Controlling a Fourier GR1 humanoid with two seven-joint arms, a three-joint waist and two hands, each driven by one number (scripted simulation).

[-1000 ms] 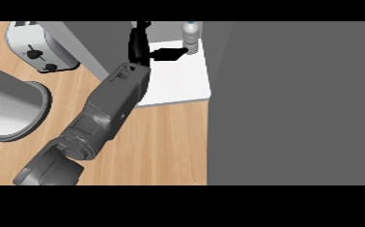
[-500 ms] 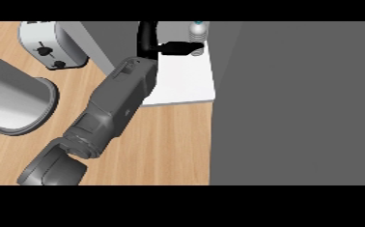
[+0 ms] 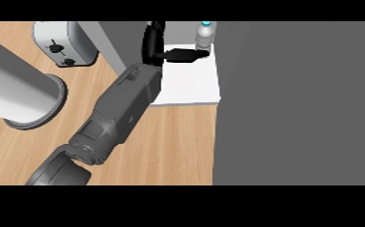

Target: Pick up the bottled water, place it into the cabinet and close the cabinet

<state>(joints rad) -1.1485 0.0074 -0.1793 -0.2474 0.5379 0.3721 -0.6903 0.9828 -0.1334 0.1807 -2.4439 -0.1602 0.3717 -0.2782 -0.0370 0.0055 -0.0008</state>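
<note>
Now my left hand (image 3: 165, 52) sits a little farther from the bottled water (image 3: 204, 34) than it did 1 second ago, fingers straight and stretched toward it, holding nothing, their tips just touching or beside the bottle's base. The bottle stands upright on the white cabinet shelf (image 3: 187, 83), at its back corner, so I judge placing done and closing next. The right hand is out of sight

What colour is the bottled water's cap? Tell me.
Light blue; the bottled water shows its cap at the top in the head view, standing on the white cabinet shelf.
</note>
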